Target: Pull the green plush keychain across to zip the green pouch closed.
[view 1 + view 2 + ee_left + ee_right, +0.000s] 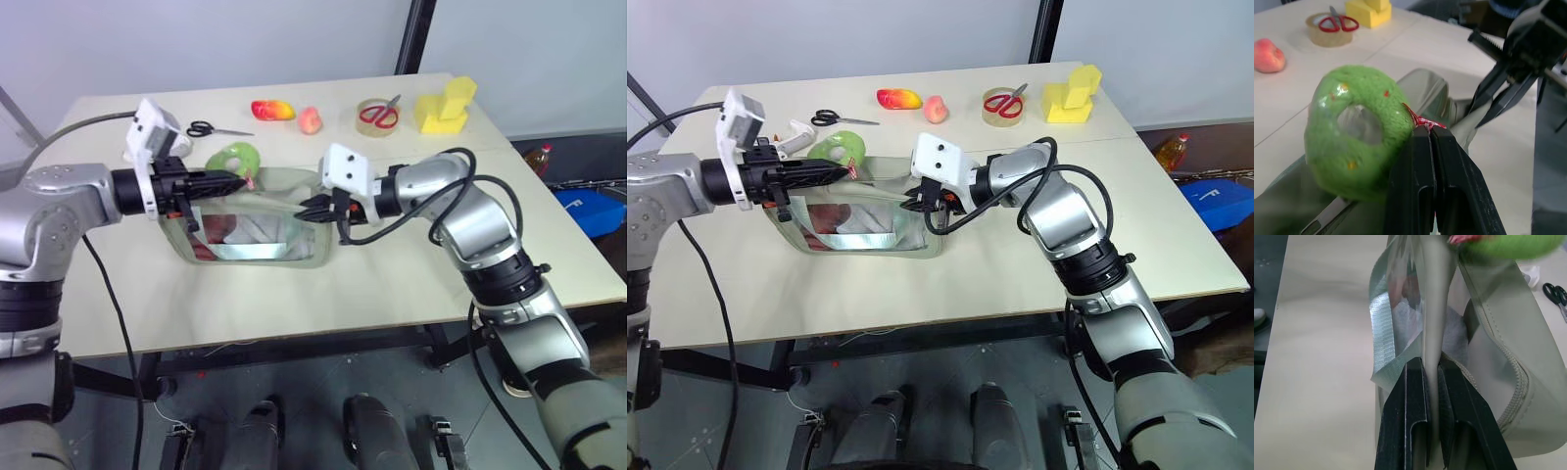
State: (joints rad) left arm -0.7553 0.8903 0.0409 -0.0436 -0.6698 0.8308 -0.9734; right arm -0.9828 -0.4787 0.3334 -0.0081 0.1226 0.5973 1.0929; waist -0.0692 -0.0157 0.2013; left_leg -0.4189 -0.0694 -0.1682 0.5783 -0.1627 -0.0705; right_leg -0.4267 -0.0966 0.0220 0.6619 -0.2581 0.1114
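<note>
left tool point(238, 180) clamped on the keychain point(235, 159) tab; right tool point(306, 208) pinching the pouch point(257, 230) strap, mid-desk point(392, 284)

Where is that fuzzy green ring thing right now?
The green plush keychain sits at the top left end of the green pouch, near mid-table, with the left gripper pinching its red tag; black scissors lie just behind it.

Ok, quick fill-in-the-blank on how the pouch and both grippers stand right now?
1. The left gripper is shut on the red tab of the green plush ____.
2. The right gripper pinches the pale ____ of the green pouch.
3. The red-handled scissors lie on a roll of ____.

Missing words: keychain; strap; tape
</note>
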